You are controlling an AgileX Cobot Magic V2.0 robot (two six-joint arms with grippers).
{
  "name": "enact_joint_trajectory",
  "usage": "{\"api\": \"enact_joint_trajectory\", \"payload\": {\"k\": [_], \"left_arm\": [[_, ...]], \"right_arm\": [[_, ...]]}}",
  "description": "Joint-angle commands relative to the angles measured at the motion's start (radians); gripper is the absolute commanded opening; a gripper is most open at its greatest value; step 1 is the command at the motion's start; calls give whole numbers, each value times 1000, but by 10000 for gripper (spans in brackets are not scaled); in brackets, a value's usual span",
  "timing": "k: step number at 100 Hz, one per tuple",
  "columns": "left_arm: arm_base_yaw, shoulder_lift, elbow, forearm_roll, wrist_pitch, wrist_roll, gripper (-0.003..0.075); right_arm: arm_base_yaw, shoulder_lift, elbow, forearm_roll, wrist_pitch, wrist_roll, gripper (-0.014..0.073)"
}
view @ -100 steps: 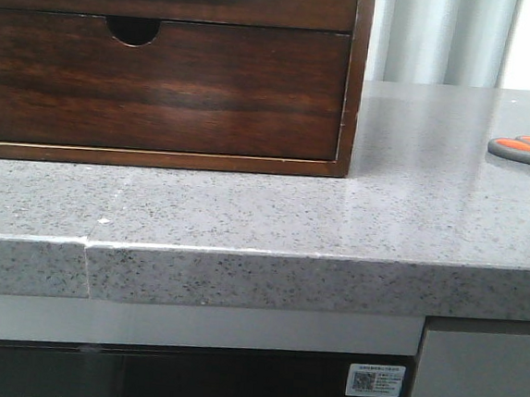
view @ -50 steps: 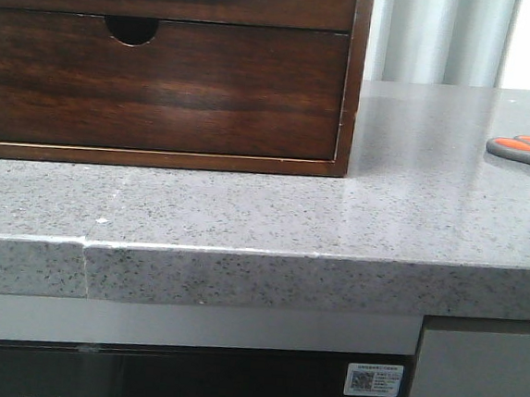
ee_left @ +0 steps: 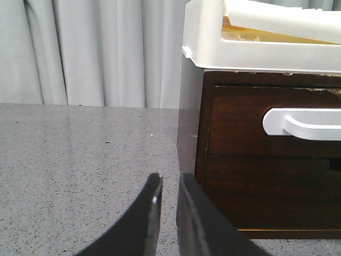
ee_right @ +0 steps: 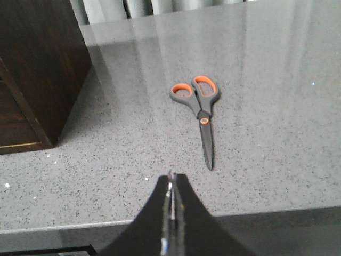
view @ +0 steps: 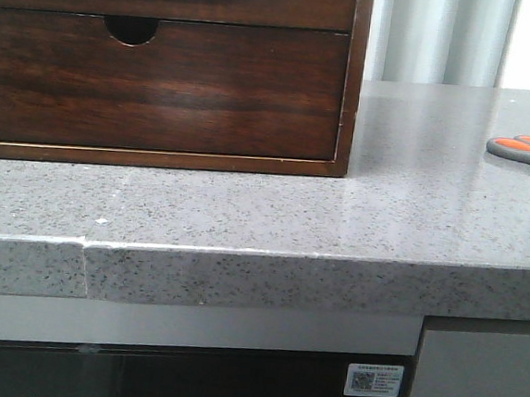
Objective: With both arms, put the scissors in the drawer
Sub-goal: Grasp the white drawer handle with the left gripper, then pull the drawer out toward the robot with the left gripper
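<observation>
Fingers of the right hand (ee_right: 171,184) are pressed together with nothing between them, poised above the near edge of the grey speckled surface (ee_right: 266,64). Just beyond them lie the scissors (ee_right: 200,109), flat and closed, blades pointing toward the near edge and the orange-lined grey handles toward the far side. To the left of the scissors, apart from them, stands the dark wooden cabinet (ee_right: 37,64).

The left hand (ee_left: 168,184) has its two black fingers nearly together, a narrow slit between the tips, holding nothing. It sits low over the surface at the cabinet's left front corner. The drawer (ee_left: 272,117) in the cabinet carries a white handle (ee_left: 301,122), and a white tray (ee_left: 213,50) rests on the cabinet's top.

From the front, the taller drawer front with a half-round notch (view: 164,83) is shut, and only the scissors' handles show at the far right of the surface.
</observation>
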Motion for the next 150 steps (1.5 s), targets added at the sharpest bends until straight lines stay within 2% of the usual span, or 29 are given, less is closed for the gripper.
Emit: {"api": "enact_joint_trajectory", "payload": {"k": [1, 7, 12, 21, 32, 47, 60, 71, 89, 106, 116, 134, 150], "left_arm": [[-7, 23, -36, -2, -92, -7, 193], [-7, 32, -22, -2, -116, -7, 273], [-7, 41, -5, -4, -154, -7, 304], [-7, 57, 21, -45, -239, -7, 306], [-7, 82, 18, -9, -268, -7, 306], [-29, 152, 1, 187, -279, -7, 306], [-70, 247, -25, 277, -318, -7, 306], [-121, 332, -44, 445, -397, -7, 306], [-207, 458, -51, 733, -601, -7, 306], [-237, 570, -58, 966, -715, -7, 306], [-253, 617, -76, 982, -737, 6, 306], [-266, 693, -124, 982, -741, 109, 306], [-266, 769, -152, 982, -815, 208, 306]], "right_arm": [[-8, 28, -35, 8, -68, -10, -96], [-8, 28, -35, 8, -68, -10, -96], [-8, 28, -35, 8, -68, -10, -96], [-8, 28, -35, 8, -68, -10, -96], [-8, 28, -35, 8, -66, -10, -96], [-8, 28, -35, 8, -58, -10, -96], [-8, 28, -35, 8, -58, -10, -96], [-8, 28, -35, 8, -58, -10, -96], [-8, 28, -35, 8, -58, -10, -96], [-8, 28, -35, 8, -58, -10, -96], [-8, 28, -35, 8, -58, -10, -96], [-8, 28, -35, 8, -58, -10, -96], [-8, 28, -35, 8, -58, -10, -96]]}}
